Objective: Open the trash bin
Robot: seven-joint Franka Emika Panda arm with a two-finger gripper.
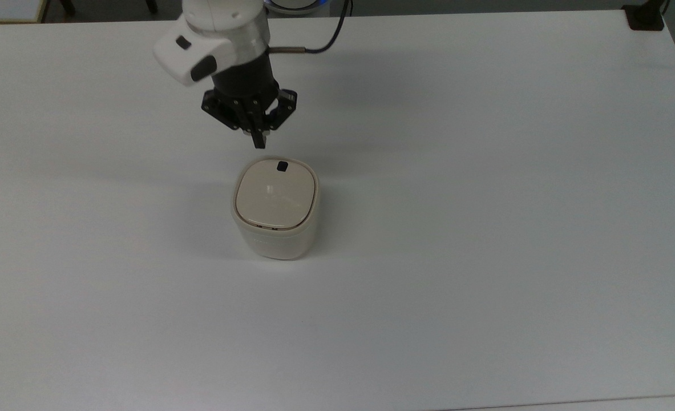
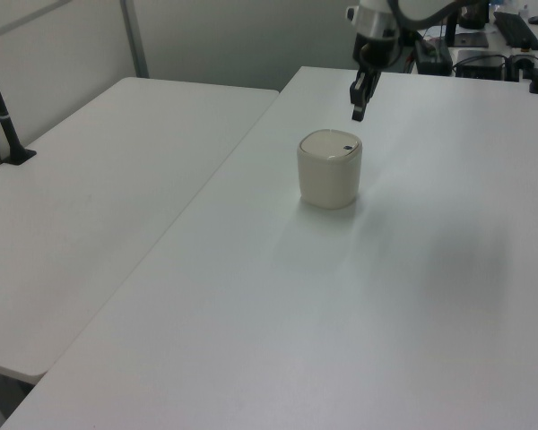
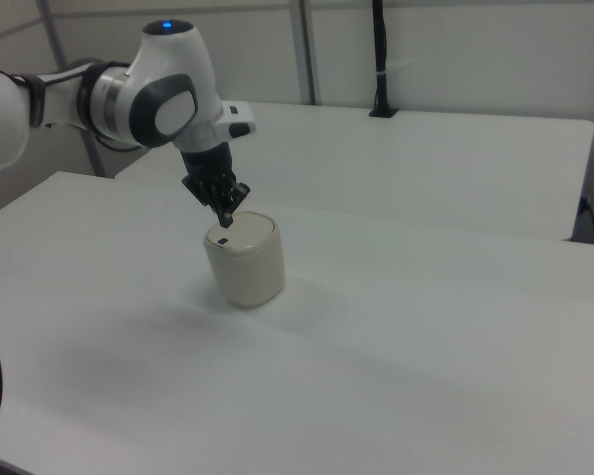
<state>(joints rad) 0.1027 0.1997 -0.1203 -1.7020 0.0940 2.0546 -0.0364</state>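
Observation:
The trash bin is a small cream-white rounded-square tub standing on the white table. Its flat beige lid is down, with a small dark square button at the lid's edge toward the arm. My gripper hangs shut, its black fingers pressed together with nothing between them. In the top view its tip sits just above and left of the button; in the right view it hovers a little over the lid's button edge, apart from it.
The bin stands alone on the white table. A second white table adjoins on the left view's left, with a black clamp post on it. Another black clamp sits at the top view's upper right corner.

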